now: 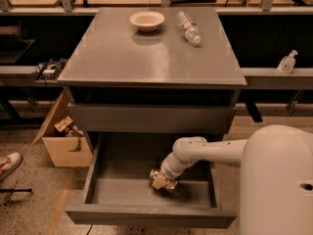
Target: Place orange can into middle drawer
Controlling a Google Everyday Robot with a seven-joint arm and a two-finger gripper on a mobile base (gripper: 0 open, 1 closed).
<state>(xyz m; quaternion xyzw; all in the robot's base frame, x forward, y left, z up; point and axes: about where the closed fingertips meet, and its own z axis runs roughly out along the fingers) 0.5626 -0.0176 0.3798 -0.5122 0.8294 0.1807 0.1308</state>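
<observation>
The middle drawer [93,173] is pulled open below the upper grey front. My white arm reaches down into it from the right. My gripper [164,180] is low inside the drawer, right of its middle, close to the floor. The orange can [157,177] sits at the gripper's tip, coppery with a pale mark. It looks to be between the opening fingers and lies about at the drawer floor. I cannot tell if it rests there.
A cream bowl [146,20] and a clear plastic bottle [189,27] lie on the cabinet top [122,58]. A cardboard box [61,138] stands on the floor at the left, with a shoe [9,163] further left. A sanitizer bottle [287,62] stands on the right shelf.
</observation>
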